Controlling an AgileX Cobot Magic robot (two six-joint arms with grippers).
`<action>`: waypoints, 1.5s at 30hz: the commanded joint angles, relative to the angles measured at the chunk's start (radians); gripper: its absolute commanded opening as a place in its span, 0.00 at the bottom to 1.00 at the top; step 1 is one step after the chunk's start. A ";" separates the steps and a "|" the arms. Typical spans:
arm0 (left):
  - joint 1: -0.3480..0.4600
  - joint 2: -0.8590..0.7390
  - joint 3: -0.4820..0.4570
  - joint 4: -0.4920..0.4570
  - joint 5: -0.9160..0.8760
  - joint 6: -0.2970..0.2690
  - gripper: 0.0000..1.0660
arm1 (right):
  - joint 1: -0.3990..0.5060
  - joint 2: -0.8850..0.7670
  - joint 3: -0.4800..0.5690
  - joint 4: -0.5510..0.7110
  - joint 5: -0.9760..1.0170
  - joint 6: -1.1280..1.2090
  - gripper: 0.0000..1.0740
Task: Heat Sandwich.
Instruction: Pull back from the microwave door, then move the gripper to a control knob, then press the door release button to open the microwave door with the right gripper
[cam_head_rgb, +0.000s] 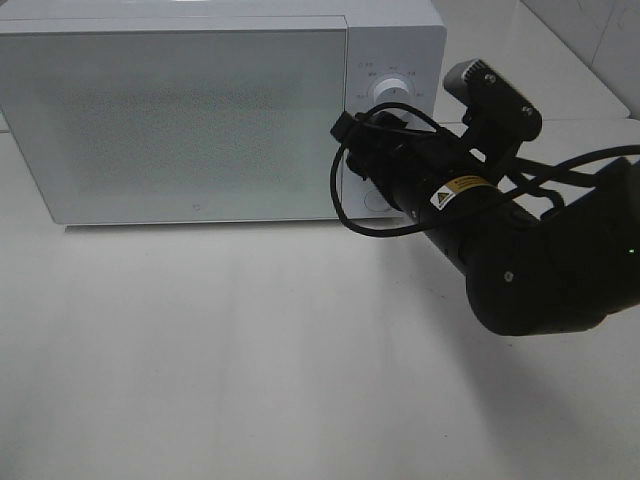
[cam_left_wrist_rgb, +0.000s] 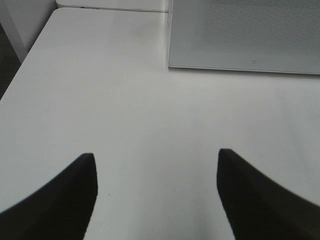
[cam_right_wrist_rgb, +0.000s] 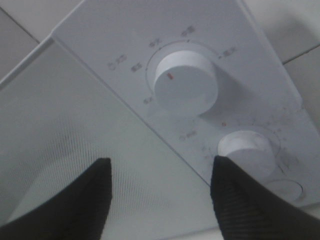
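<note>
The sandwich is out of view in every frame. A white microwave (cam_head_rgb: 200, 110) stands at the back of the table with its door (cam_head_rgb: 180, 120) shut. My right gripper (cam_right_wrist_rgb: 161, 162) is open and holds nothing. It hovers close in front of the control panel, near the seam between door and panel. Ahead of it are the upper knob (cam_right_wrist_rgb: 185, 82) and the lower knob (cam_right_wrist_rgb: 247, 152). My left gripper (cam_left_wrist_rgb: 156, 154) is open and empty above the bare table, some way in front of the microwave's door (cam_left_wrist_rgb: 245, 35).
The right arm (cam_head_rgb: 520, 260) with its looping cable reaches in from the right and covers the lower part of the panel. An oval button (cam_right_wrist_rgb: 285, 190) sits below the lower knob. White tabletop (cam_head_rgb: 250, 350) spreads in front of the microwave.
</note>
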 joint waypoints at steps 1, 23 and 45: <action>0.002 -0.017 0.001 -0.003 -0.016 0.001 0.61 | 0.003 -0.062 0.002 -0.047 0.158 -0.141 0.55; 0.002 -0.017 0.001 -0.003 -0.016 0.001 0.61 | -0.110 -0.342 -0.007 -0.094 0.951 -0.582 0.55; 0.002 -0.017 0.001 -0.003 -0.016 0.001 0.61 | -0.593 -0.629 -0.151 -0.558 1.972 -0.395 0.55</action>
